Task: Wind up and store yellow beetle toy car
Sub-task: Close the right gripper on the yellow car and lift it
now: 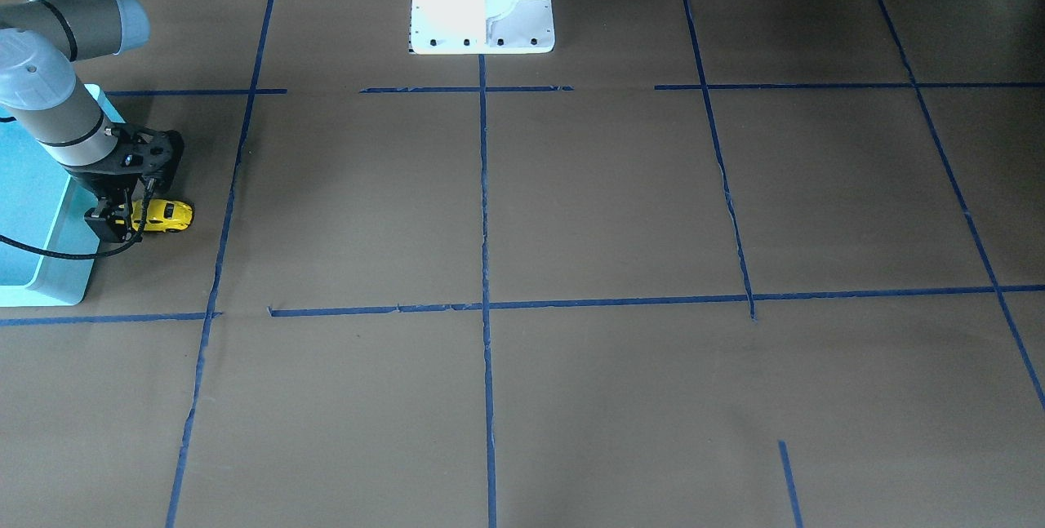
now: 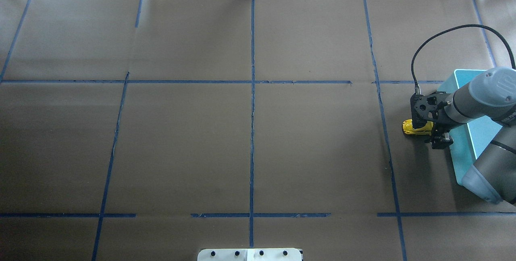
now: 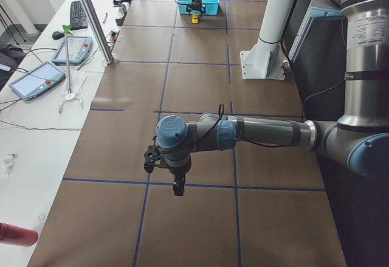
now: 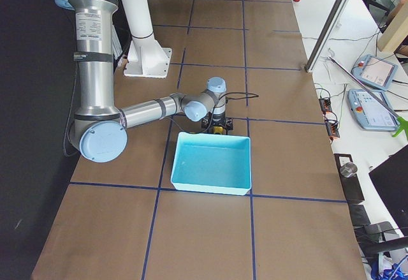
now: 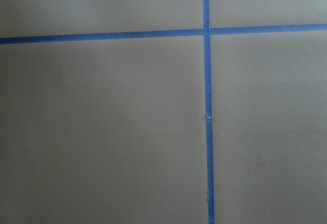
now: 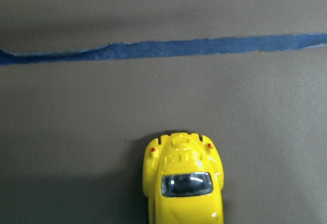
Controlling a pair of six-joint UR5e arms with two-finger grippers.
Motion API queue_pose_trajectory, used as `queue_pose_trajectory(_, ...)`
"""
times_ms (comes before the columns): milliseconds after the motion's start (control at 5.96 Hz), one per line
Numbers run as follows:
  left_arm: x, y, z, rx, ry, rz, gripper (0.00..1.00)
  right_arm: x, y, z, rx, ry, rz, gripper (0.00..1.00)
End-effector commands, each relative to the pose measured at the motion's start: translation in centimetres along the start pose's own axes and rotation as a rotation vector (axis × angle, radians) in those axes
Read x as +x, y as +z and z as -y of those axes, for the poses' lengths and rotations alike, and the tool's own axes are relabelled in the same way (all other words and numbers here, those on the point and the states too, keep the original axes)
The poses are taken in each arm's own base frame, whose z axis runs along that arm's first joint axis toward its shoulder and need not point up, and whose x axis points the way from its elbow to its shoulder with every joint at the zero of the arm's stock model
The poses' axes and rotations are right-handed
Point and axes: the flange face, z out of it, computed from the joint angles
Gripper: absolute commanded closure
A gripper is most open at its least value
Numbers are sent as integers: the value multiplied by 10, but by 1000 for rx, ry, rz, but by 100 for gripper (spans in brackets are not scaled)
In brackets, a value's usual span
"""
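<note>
A tiny, glossy yellow beetle toy car [image 6: 183,183] with dark windows sits on the brown counter [image 1: 571,210], just beside the light blue bin [image 1: 73,250]. The right gripper [image 1: 122,222] hangs over one end of it. The car is not clenched.

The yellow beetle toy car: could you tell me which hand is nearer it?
Right. The right hand is down at the yellow beetle toy car; the left hand hangs far along the table.
</note>
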Motion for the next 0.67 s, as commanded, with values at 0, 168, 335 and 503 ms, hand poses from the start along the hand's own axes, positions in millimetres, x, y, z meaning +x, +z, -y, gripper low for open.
queue_pose_trajectory(0,-1,1,0,-1,-2,1,0,4,2,2,2,2,0,53)
queue_pose_trajectory(168,0,1,0,-1,-2,-1,0,2,-13,4,19,3,-20,100)
queue_pose_trajectory(335,-1,1,0,-1,-2,1,0,2,-23,7,33,-7,-32,100)
queue_pose_trajectory(503,-2,2,-1,-4,-6,-1,0,4,-54,10,63,-1,-67,100)
